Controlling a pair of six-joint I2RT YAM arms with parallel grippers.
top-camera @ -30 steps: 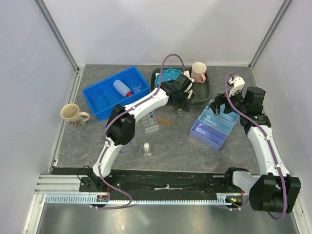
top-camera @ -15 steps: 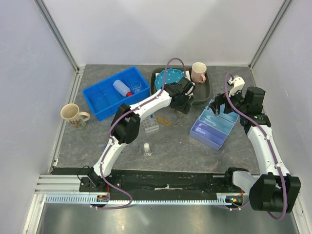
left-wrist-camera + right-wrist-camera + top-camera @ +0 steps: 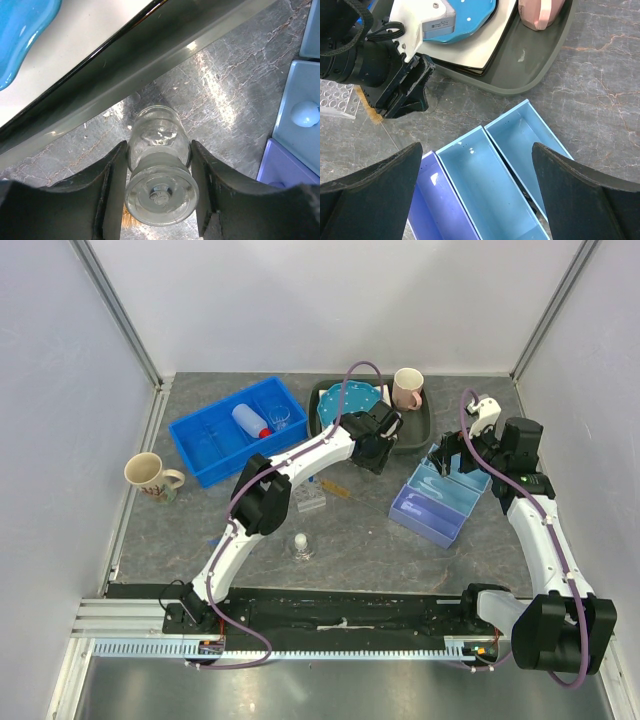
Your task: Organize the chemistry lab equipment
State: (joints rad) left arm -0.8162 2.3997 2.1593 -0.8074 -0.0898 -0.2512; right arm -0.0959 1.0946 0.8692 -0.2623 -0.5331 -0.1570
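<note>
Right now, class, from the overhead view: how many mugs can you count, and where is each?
2. A beige mug stands left of the blue bin; a pink mug sits at the back right of the dark tray. No others show.

Robot lab enclosure, aluminium frame (image 3: 118, 315)

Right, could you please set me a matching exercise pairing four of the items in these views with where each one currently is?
Things:
1. small glass jar
2. white squeeze bottle
3. pink mug
4. beige mug

Places:
A. on the dark tray
B. between the fingers of the left gripper
C. in the blue bin
D. on the table, left of that bin

Pairs: 1-B, 2-C, 3-A, 4-D
</note>
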